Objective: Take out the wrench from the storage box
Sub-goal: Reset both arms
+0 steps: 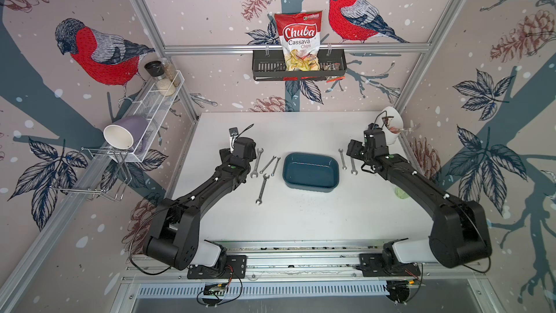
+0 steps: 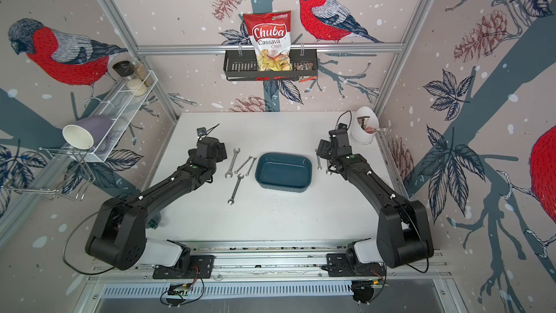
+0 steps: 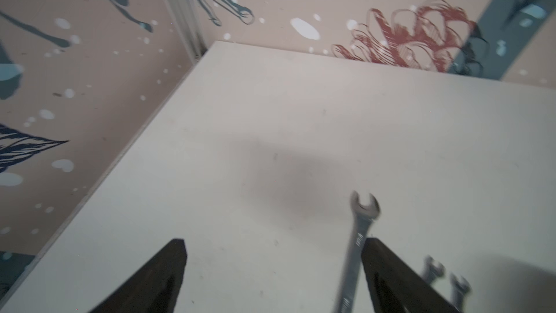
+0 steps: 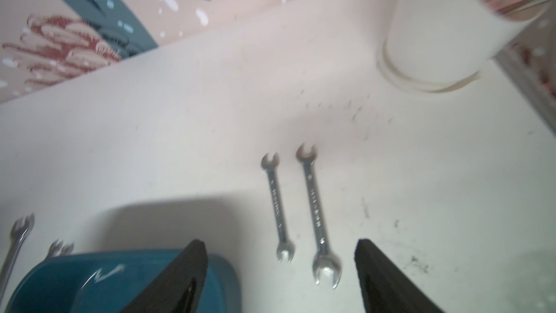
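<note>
On the white table (image 1: 301, 224), wrenches flank the storage box (image 1: 310, 173); both jaws gape empty.

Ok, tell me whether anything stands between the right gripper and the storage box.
A short wrench and a longer wrench lie flat beside the storage box, under the right gripper; nothing upright intervenes.

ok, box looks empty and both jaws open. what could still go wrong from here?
1. The left gripper has a wrench lying well below one open jaw; dipping could knock it.
2. The right gripper hangs over two wrenches beside the storage box; dipping could scatter them or nudge the box.
</note>
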Robot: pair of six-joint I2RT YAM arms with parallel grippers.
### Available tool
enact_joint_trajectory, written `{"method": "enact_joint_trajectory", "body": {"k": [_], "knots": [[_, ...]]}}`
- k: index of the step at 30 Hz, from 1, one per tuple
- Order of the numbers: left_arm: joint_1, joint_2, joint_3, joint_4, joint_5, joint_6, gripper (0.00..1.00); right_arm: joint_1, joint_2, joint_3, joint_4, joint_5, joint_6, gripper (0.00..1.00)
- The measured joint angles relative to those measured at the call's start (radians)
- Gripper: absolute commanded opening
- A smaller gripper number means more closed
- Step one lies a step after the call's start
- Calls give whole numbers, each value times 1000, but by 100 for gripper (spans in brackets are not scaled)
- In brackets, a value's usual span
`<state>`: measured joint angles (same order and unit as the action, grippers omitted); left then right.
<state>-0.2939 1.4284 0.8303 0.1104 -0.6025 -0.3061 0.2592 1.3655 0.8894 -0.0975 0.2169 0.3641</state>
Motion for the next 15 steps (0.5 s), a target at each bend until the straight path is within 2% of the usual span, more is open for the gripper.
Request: {"method": "enact_joint_trajectory", "body": {"k": [4,8,13,15], "knots": [[79,5,-129,196,-122,38,94,-54,-61,-212,253,130,-61,86],[137,2,-249,356,-179,89,94,-127,-34,-357,494,198,-116,87],[201,9,-380,553,-124,111,95,-200,39,-496,773,212,-162,88],[204,35,-439,653,-54,133,95,-222,64,-560,885,193,-180,91]]}}
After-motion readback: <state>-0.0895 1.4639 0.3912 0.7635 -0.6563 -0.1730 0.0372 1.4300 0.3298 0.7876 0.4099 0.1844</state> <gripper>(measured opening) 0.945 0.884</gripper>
